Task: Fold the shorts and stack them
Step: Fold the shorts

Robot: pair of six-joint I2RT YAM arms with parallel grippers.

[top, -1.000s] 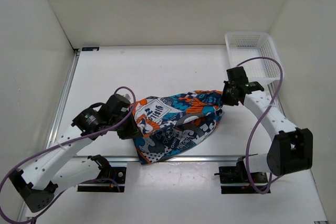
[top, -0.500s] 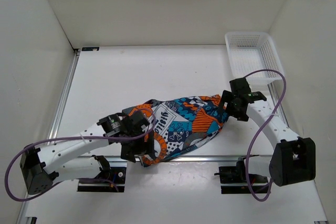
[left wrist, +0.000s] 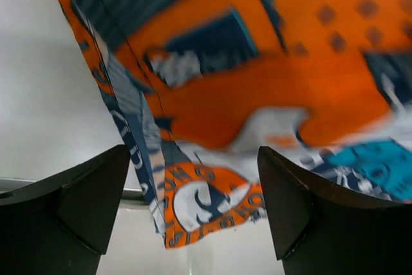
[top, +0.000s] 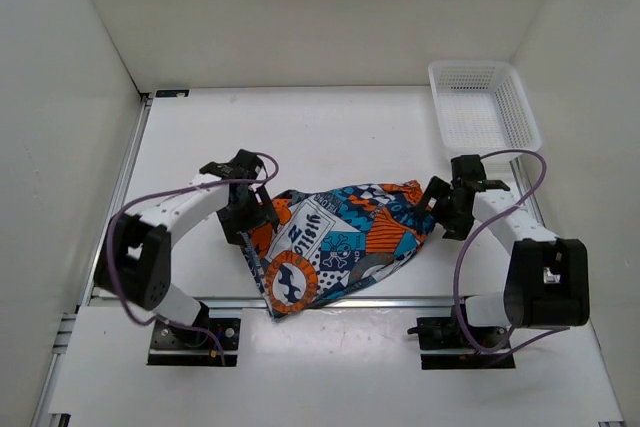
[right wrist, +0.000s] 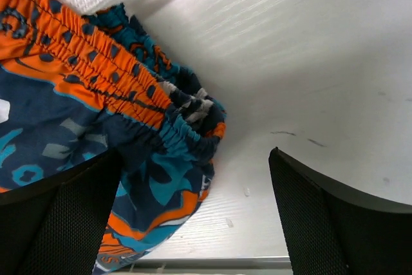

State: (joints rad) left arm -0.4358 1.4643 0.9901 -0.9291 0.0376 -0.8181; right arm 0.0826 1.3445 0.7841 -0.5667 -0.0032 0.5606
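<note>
The shorts (top: 340, 242) are lying bunched on the table (top: 330, 137) near its front edge, between the two grippers. The left gripper (left wrist: 193, 152) and right gripper (right wrist: 194, 154) are both gaping wide, gripping nothing. The white mesh basket (top: 470, 65) is sitting at the far right, apart from the shorts.

White mesh basket (top: 483, 107) at far right table corner, white table (top: 320, 137), plain walls (top: 300, 7)

Probably robotics lab: white walled enclosure (top: 300, 7), white table (top: 330, 137), bolted arm mounts (top: 195, 337).
</note>
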